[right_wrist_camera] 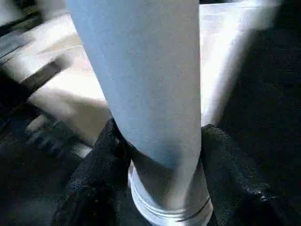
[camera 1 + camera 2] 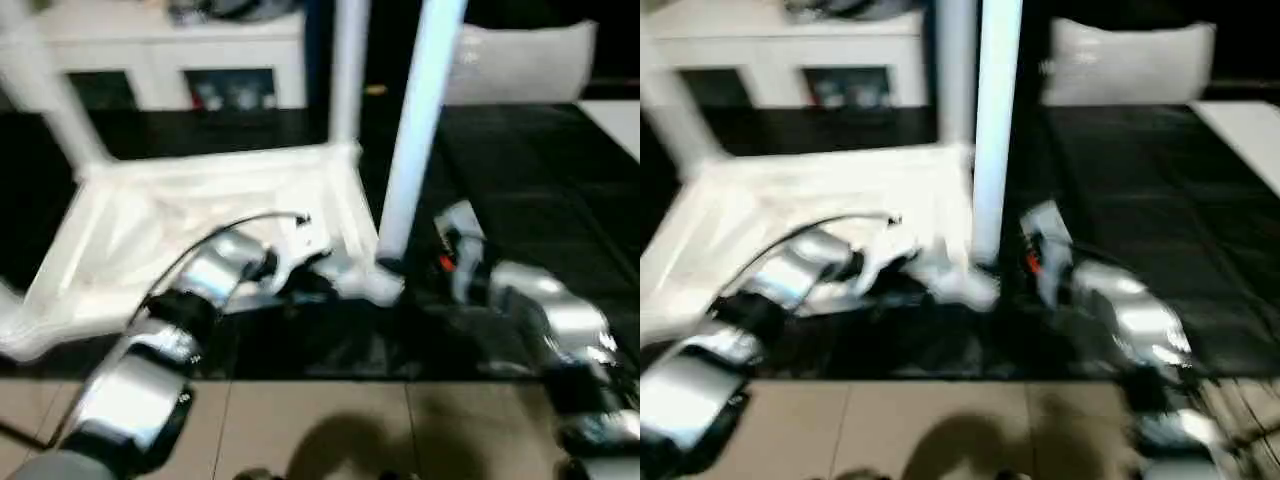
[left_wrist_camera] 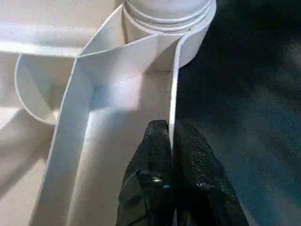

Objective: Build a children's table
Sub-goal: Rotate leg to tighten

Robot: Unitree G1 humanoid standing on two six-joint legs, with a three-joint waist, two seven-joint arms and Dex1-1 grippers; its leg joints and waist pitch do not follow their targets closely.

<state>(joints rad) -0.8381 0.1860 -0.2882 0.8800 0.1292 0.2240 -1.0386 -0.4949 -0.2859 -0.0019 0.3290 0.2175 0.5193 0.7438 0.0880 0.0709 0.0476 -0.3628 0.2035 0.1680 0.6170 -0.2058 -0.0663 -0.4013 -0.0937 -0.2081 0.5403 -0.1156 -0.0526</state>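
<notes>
- Top (image 2: 200, 215): white plastic, lying upside down on the black work table (image 2: 540, 170), ribbed underside facing up. Its near right corner lies just beyond the work table's near edge, between the two arms.
- Side wall (image 3: 175, 89): thin upright rim of the top, running to the near right corner socket (image 3: 197, 35).
- Near leg (image 2: 415, 130): long white tube, standing upright at the near right corner socket. In the right wrist view its ringed lower end (image 1: 171, 207) sits between the black fingers.
- Far right leg (image 2: 347, 70): white tube, upright at the top's far right corner.
- Far left leg (image 2: 45, 90): white tube, rising at a lean from the far left corner.
- Left gripper (image 3: 172, 141): fingers pressed together on the top's side wall, one finger (image 3: 153, 160) inside the rim and the other outside, a little short of the corner socket.
- Right gripper (image 1: 160, 141): fingers (image 1: 99, 165) closed against both sides of the near leg, low on the tube just above its rings.
- Left arm (image 2: 150, 360): silver forearm reaching from the near left over the table edge to the top's near side.
- Right arm (image 2: 545, 315): silver forearm coming in from the near right toward the foot of the near leg.
- Cabinet (image 2: 170, 50): white, with open shelves, behind the work table.
- Floor (image 2: 320, 420): pale tiles in front of the work table.
</notes>
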